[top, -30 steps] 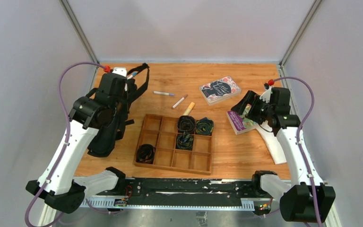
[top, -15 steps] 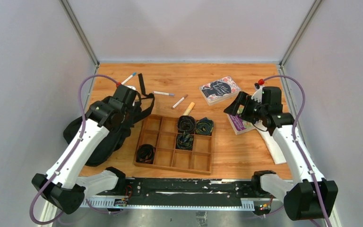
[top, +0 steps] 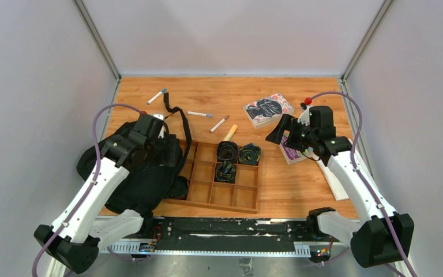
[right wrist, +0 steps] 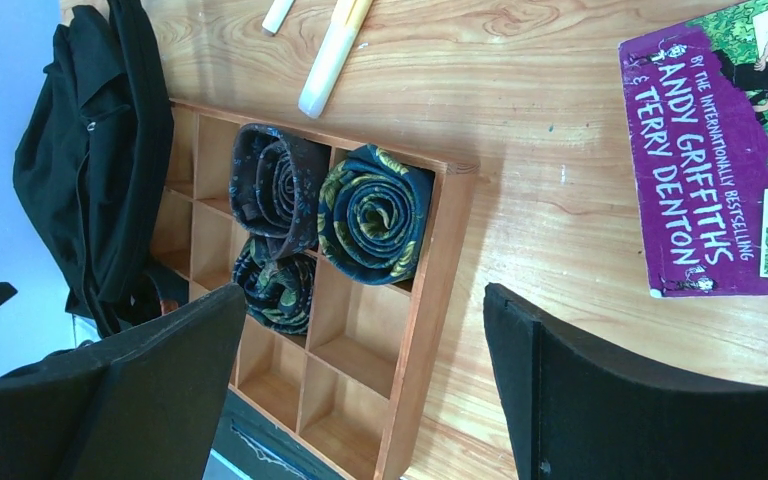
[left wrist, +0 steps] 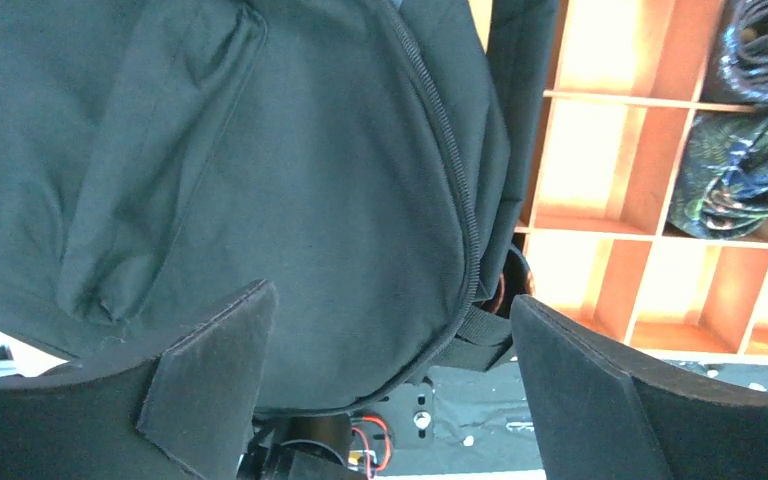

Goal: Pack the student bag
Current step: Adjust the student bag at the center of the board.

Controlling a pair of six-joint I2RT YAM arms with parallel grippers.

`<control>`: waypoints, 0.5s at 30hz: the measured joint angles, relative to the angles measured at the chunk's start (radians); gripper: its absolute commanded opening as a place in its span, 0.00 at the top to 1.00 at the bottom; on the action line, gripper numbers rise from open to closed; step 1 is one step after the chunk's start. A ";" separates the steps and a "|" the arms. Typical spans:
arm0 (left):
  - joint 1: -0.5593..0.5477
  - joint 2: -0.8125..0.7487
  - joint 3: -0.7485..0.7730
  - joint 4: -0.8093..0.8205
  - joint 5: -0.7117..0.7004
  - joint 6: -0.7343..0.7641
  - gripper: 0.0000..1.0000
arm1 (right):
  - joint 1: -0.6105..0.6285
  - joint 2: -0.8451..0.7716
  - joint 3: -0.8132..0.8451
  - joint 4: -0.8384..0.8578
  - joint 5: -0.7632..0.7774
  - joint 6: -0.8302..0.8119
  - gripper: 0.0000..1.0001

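Overlapping left edge of tray (top: 246, 196), student bag (top: 144, 184)

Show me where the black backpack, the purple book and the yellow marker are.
black backpack (top: 150, 182), top external view, on its main fabric body.
purple book (right wrist: 695, 170), right wrist view, on the purple cover by the authors' names.
yellow marker (right wrist: 332, 55), right wrist view, on the middle of its barrel.

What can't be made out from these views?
Contents of the student bag: its fabric hides them, top and left wrist views.
Near-left cells of the wooden tray: bag overlaps them, top view.
The book: right arm covers part in top view; right wrist frame crops it.
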 measured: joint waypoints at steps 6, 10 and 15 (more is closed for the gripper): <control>0.000 0.002 -0.119 0.011 0.034 -0.040 0.18 | 0.023 0.000 0.000 0.006 0.012 0.006 0.07; 0.000 -0.013 -0.187 0.025 0.079 -0.064 0.18 | 0.028 0.005 -0.002 0.006 0.016 0.010 0.07; 0.000 -0.054 -0.255 0.063 0.145 -0.093 0.26 | 0.040 0.026 -0.002 0.007 0.023 0.017 0.07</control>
